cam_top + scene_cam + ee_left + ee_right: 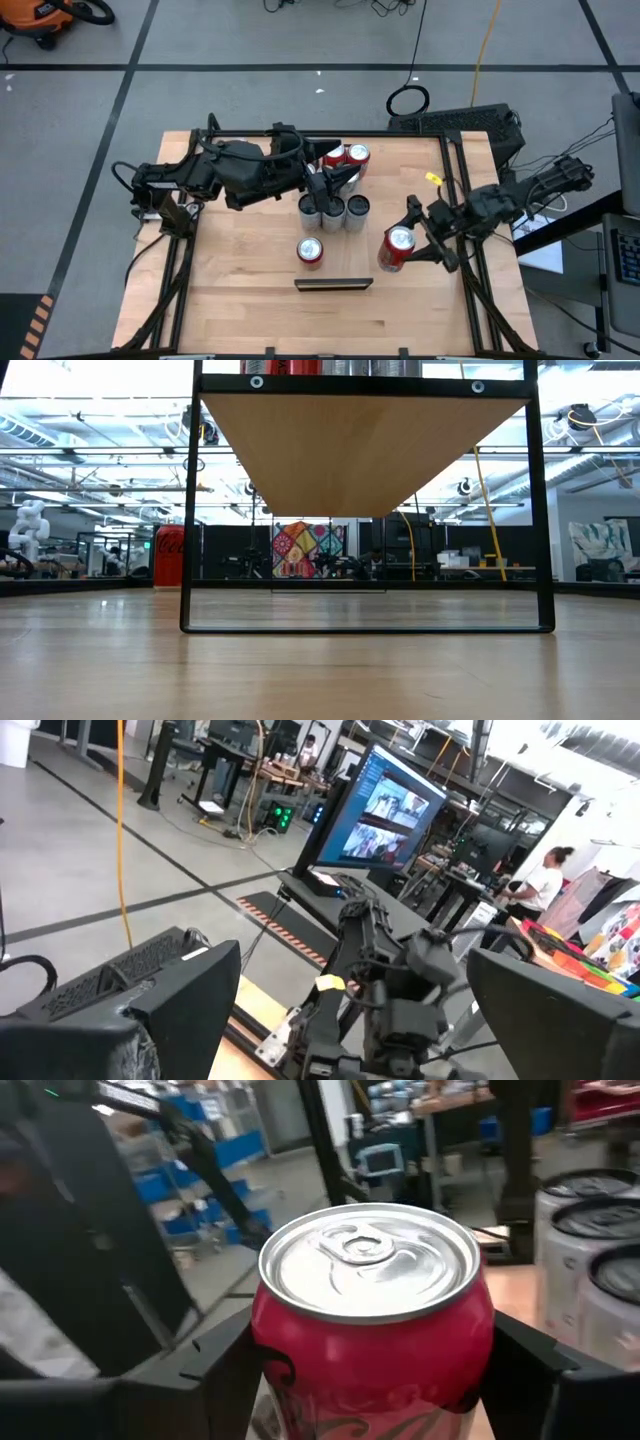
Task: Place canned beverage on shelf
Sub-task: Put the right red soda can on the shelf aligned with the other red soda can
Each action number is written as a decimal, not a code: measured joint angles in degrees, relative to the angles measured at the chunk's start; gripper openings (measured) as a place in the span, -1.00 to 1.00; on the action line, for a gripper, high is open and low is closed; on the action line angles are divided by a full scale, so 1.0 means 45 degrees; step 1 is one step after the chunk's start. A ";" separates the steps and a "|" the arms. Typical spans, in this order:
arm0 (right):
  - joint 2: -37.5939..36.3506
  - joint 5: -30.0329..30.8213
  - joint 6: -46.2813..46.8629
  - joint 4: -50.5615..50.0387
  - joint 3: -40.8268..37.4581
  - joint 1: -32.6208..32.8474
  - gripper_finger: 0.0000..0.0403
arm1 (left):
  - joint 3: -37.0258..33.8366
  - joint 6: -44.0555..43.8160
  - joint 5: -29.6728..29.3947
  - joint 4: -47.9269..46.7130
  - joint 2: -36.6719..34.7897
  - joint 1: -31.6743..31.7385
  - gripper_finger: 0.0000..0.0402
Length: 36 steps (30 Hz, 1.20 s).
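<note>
Right arm: reaches in from the table's right edge, forearm raised and pointing toward the centre. Right gripper point(408, 240): clamped on a red can point(397, 249), one finger on each side of the body, lid up; the can is held well above the right side of the tabletop point(240, 290), about midway between front and back. The right wrist view shows the same can point(372, 1320) upright between the two dark fingers point(215, 1370), its silver lid and pull tab facing up.

Left arm: extends from the rear left corner across the back of the table toward the centre. Left gripper point(335, 180): fingers spread, nothing between them, above a group of silver cans point(333, 210).

Other stock: two red cans point(346, 156) by the rear edge; one red can point(310, 251) alone, front of centre.

Shelf point(334, 284): seen edge-on from above as a dark bar near the front edge; in the low view its pale underside point(360, 450) shows inside a black frame, and the cans standing on top are cut off.
</note>
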 joint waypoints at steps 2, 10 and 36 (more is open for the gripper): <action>0.0149 0.0832 -0.0166 0.0000 -0.0117 0.0250 0.31 | 0.0000 0.0002 0.0000 -0.0015 0.0000 0.0000 0.96; 0.1302 0.3494 -0.0406 0.0021 -0.0163 0.1012 0.31 | 0.0000 -0.0003 -0.0005 -0.0004 0.0000 0.0058 0.96; 0.4405 0.6390 0.0060 0.1906 -0.0163 0.2308 0.34 | 0.0000 0.0103 -0.0005 0.0030 0.0000 -0.0021 0.96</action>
